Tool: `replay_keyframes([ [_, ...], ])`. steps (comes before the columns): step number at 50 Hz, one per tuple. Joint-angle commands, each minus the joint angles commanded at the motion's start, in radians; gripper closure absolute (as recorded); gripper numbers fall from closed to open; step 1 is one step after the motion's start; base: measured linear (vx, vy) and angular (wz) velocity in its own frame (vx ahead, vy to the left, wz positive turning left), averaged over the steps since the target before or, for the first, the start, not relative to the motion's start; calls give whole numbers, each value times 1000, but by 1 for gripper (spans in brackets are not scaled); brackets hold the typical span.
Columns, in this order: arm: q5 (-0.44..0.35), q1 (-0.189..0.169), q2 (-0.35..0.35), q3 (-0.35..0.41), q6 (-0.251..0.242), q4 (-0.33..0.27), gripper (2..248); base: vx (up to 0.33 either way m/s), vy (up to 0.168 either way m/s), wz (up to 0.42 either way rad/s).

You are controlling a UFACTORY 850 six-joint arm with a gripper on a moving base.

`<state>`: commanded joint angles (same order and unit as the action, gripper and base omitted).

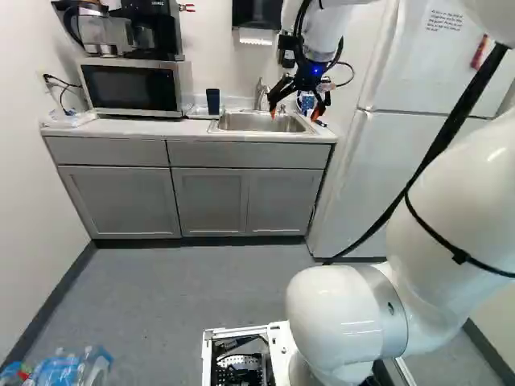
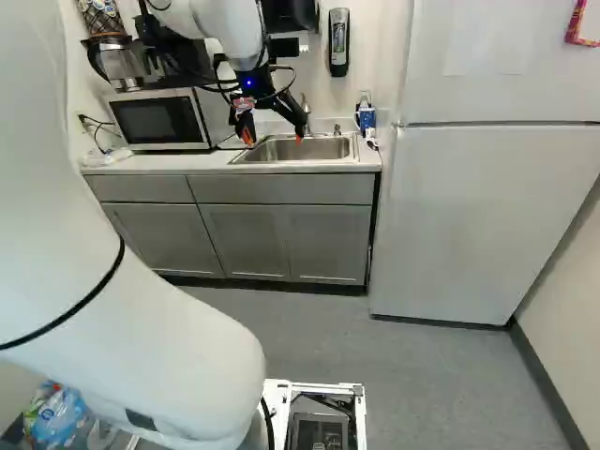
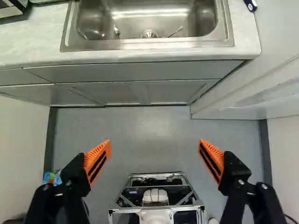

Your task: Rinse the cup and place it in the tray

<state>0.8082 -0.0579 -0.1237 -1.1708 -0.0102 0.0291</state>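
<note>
Currently, the tool (image 1: 294, 112) is open wide and holds nothing. In the wrist view, its orange pads (image 3: 97, 161) stand well apart, with the grey floor (image 3: 149, 126) and the top of the white base unit seen between them. The fingertips point downward in both base views, and the sink (image 1: 261, 122) is seen behind them.

Cup location: the dark blue cup (image 1: 213, 100) stands upright at the back of the bench (image 1: 189, 129). Referenced to the sink in the left base view, the cup is at 10 o'clock; referenced to the tool, it is at 9 o'clock and well apart from it. The microwave (image 1: 130, 87) is at 9 o'clock from the cup, with the coffee maker (image 1: 149, 28) on top of it. Whether the cup rests in a tray cannot be determined.

Surrounding components: the faucet (image 1: 261, 92) is at 12 o'clock from the sink. In the right base view, a blue-labelled bottle (image 2: 367, 114) is at 2 o'clock from the sink, and the white refrigerator (image 2: 478, 216) is at 4 o'clock. In the wrist view, the sink lies ahead of the tool, at 12 o'clock, with its drain (image 3: 149, 33) visible. Grey cabinets (image 1: 211, 201) are fitted below the bench.
</note>
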Motion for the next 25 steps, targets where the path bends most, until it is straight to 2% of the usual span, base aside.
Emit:
replay_keyframes([
  [25,0,0,0,0,0,0,3,0,0,0],
])
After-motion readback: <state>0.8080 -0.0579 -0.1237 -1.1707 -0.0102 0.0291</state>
